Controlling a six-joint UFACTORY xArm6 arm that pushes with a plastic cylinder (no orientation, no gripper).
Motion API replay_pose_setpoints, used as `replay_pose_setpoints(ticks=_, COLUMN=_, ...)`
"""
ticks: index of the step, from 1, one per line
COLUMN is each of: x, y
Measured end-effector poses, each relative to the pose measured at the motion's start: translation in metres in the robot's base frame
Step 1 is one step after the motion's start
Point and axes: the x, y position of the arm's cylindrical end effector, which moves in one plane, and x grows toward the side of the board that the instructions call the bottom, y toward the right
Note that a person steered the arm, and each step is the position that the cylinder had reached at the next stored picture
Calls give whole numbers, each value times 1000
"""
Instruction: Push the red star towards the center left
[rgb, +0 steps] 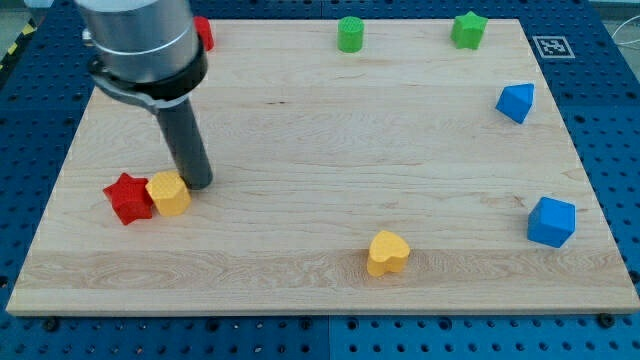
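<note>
From my station I see the wooden board (300, 130) lying on a blue perforated table (610, 120), and my tip (199, 185) is down on the wood at the view's left, just to the right of a yellow block (169, 192) of rounded, hexagon-like shape, touching it or very nearly so. The tool is a plain dark rod (186, 145) with nothing to clench or release, so it grasps nothing; it only bears sideways against what it meets. The red star (128, 198) sits at the left side of the board, a little below the middle height, pressed against the yellow block's left side, so the star, the yellow block and my tip stand in a row from left to right. A second red block (204, 33) peeks out behind the arm's grey housing (140, 40) at the view's top left; I cannot tell its shape. Along the top edge stand a green cylinder (351, 34) and, further right, a green star (468, 29). On the right side a blue block (516, 102) of wedge-like form sits in the upper half, and a blue cube-like block (551, 221) sits lower, near the right edge. A yellow heart (387, 253) lies near the bottom edge, slightly right of centre, well apart from the others. A black-and-white marker tag (551, 46) is fixed at the board's top right corner.
</note>
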Motion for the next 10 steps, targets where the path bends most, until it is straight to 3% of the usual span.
replay_pose_setpoints(ticks=2, x=14, y=17)
replay_pose_setpoints(ticks=4, x=76, y=-10)
replay_pose_setpoints(ticks=5, x=64, y=-63)
replay_pose_setpoints(ticks=9, x=-76, y=-67)
replay_pose_setpoints(ticks=10, x=-82, y=-41)
